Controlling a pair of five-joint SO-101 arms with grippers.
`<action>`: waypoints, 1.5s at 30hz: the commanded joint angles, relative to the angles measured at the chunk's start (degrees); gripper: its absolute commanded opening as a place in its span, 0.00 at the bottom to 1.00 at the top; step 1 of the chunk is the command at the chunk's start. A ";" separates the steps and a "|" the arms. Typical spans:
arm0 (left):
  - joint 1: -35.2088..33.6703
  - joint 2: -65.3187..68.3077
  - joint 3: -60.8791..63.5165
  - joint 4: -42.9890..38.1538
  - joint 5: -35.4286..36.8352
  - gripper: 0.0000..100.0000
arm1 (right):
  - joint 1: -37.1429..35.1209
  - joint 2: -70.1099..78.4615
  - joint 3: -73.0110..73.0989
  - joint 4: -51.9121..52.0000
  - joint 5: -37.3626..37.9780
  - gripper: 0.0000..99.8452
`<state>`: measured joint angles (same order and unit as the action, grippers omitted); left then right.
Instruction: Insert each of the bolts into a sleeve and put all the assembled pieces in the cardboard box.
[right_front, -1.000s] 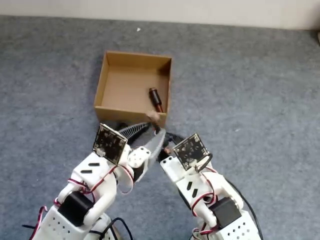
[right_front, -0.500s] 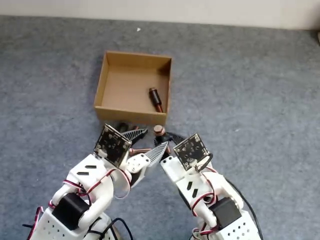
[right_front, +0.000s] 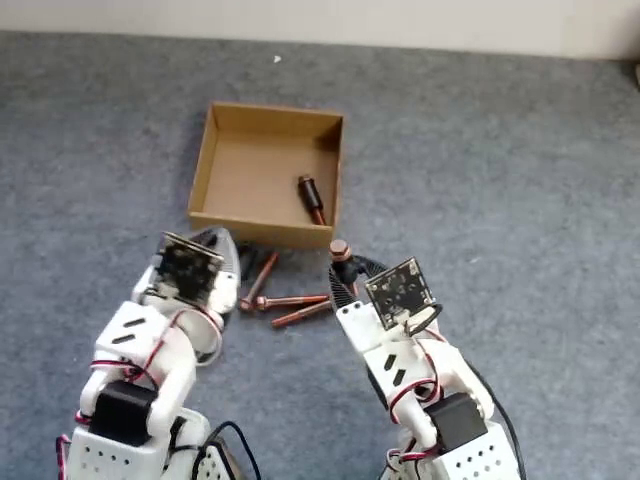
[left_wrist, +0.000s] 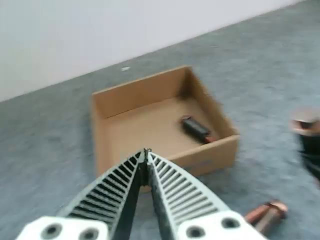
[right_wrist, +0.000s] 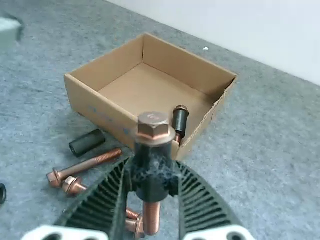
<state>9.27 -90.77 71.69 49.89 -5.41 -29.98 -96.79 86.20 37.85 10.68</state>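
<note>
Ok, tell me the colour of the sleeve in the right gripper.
Black sleeve, clearest in the right wrist view.

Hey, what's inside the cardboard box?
One bolt in a dark sleeve lies by the right wall of the cardboard box; the rest of its floor looks bare. The near wall hides a thin strip of floor.

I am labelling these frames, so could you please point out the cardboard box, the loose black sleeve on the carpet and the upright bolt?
cardboard box (right_front: 255, 230), high view, its near outer wall.
loose black sleeve (right_wrist: 86, 141), right wrist view, middle of its side.
upright bolt (right_wrist: 156, 127), right wrist view, its hexagonal head.
</note>
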 joint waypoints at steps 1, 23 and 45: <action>-7.08 -0.66 0.04 0.35 -0.97 0.01 | 0.92 -0.31 -0.48 -2.07 0.26 0.00; -15.08 -0.66 17.63 -0.18 -1.14 0.01 | 0.66 35.03 -26.24 -11.12 0.70 0.01; -23.34 -0.66 17.45 -3.25 -0.88 0.01 | -1.71 98.68 -63.60 -28.97 0.35 0.01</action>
<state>-12.35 -90.86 90.07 48.04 -5.76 -30.59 1.49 27.91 10.95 11.03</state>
